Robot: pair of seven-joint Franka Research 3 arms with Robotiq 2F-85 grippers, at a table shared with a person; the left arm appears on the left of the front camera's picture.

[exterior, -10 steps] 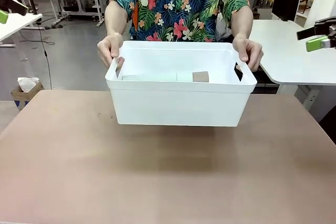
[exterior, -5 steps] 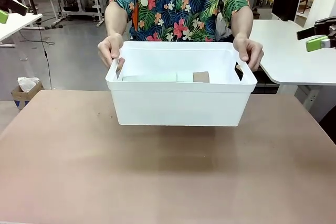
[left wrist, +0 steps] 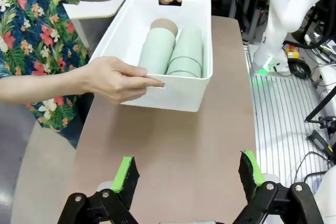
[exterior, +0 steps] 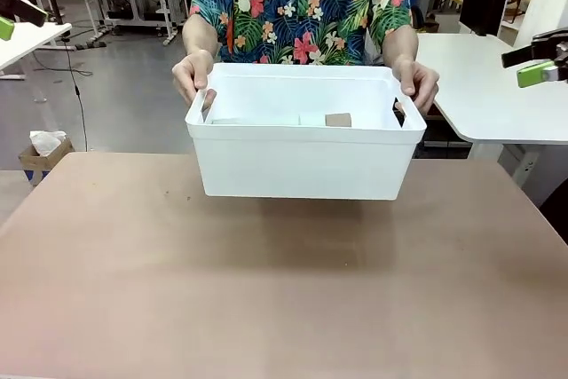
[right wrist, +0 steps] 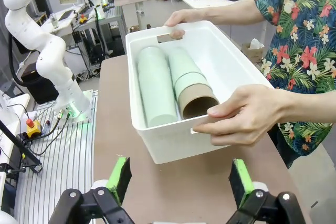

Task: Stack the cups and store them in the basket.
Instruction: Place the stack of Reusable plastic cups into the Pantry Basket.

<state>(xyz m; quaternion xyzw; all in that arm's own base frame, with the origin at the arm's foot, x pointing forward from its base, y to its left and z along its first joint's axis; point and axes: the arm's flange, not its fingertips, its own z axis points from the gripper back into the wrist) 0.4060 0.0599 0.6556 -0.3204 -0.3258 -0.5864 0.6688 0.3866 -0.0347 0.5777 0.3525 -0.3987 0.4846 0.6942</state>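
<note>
A person's two hands (exterior: 191, 77) hold the white basket (exterior: 302, 166) by its end handles, just above the far side of the brown table. Inside it lie two rows of nested cups on their sides: pale mint green cups (right wrist: 155, 90) and a row ending in a tan-brown cup (right wrist: 198, 100). The left wrist view shows the same cups (left wrist: 157, 51) in the basket (left wrist: 173, 90). My left gripper (left wrist: 189, 174) is open and holds nothing, well short of the basket. My right gripper (right wrist: 181, 179) is open too and holds nothing. Both grippers stay back at the picture's edges, left gripper (exterior: 7, 17) and right gripper (exterior: 537, 59).
The brown tabletop (exterior: 284, 290) stretches bare in front of the basket. A white side table (exterior: 497, 95) stands at the right and another white table (exterior: 27, 42) at the left. A cardboard box (exterior: 43, 155) sits on the floor at the left.
The person has raised the basket a little and drawn it slightly away from me. Neither gripper has moved.
</note>
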